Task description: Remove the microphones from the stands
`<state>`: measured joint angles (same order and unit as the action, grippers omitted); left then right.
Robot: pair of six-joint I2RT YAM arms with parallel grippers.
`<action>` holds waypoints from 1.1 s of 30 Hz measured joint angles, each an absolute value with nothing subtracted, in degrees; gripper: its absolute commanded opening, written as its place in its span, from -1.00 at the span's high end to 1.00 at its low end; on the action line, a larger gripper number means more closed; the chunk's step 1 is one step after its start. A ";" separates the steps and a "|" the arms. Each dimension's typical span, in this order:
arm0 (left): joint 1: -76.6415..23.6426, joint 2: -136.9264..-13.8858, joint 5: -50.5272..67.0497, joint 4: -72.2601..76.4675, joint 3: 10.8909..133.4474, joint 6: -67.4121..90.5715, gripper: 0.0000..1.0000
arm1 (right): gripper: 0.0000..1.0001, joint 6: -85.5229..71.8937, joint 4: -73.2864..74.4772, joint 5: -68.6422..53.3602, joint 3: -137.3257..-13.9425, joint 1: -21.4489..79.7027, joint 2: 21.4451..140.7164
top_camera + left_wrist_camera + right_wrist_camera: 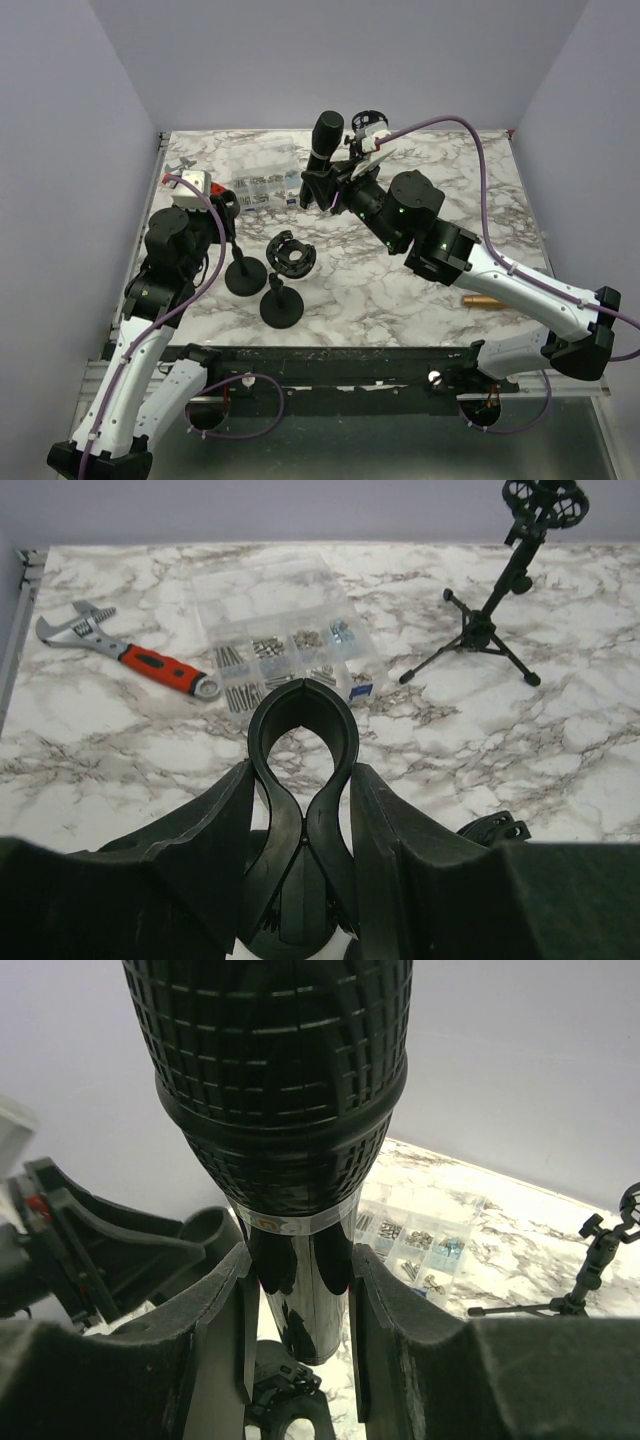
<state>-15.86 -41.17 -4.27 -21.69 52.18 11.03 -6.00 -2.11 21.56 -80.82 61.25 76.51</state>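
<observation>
Right gripper (300, 1260): closed on the microphone (285, 1090), pinching its glossy handle just below the grille and holding it upright.
Microphone position: clear of the stand, in the air at upper centre of the top view, above the bench (420, 300).
Left gripper (302, 780): closed around the empty mic clip (302, 715) of the round-base stand (245, 275).
Slip risk: the heavy head sits above a slim, smooth handle, so it could pivot or slide in the grip.
Collision risk: a tripod stand (368, 125) is close behind, and a backward swing could knock it.
Set-down risk: the round body may roll on the marble once released.
</observation>
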 measured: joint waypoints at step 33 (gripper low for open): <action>-15.86 -42.48 -4.38 -23.90 45.58 16.75 0.00 | 0.99 -6.00 -2.90 21.52 -80.23 61.17 77.58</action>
<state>-15.86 -42.48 -4.38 -23.90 45.58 16.75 -6.00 -2.90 21.52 -80.23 61.17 77.58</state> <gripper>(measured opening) 0.390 0.401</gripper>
